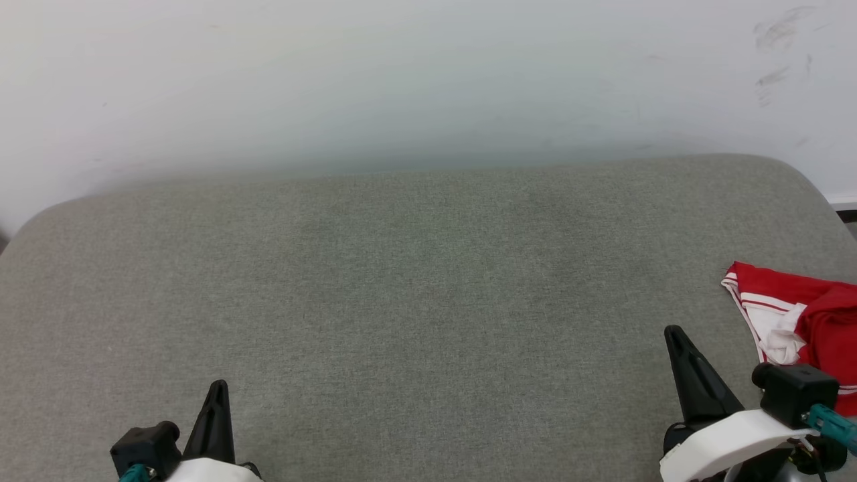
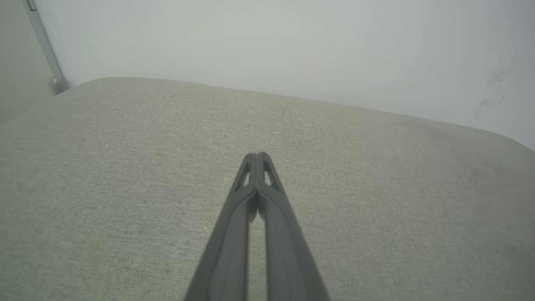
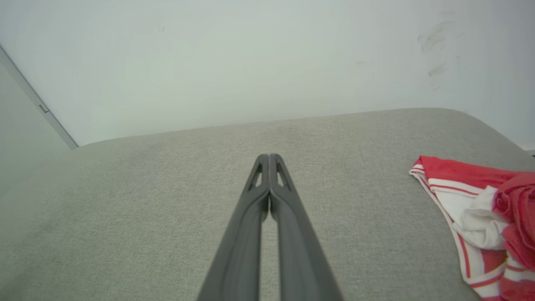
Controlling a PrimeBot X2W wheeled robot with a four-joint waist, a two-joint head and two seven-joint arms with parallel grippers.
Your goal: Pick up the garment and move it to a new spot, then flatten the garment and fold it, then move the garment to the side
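A crumpled red jersey (image 1: 827, 314) with white sleeves and striped trim lay at the right edge of a grey woven-fabric cushion (image 1: 402, 301), near the right gripper (image 1: 673, 333). That gripper and the left gripper (image 1: 217, 389) hovered empty, their dark fingers pressed together.

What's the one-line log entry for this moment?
stage: before pickup | left gripper: shut, empty | right gripper: shut, empty | jersey: crumpled, right side of cushion, untouched

The garment (image 1: 822, 320) lies rightmost on the cushion (image 1: 402, 301).
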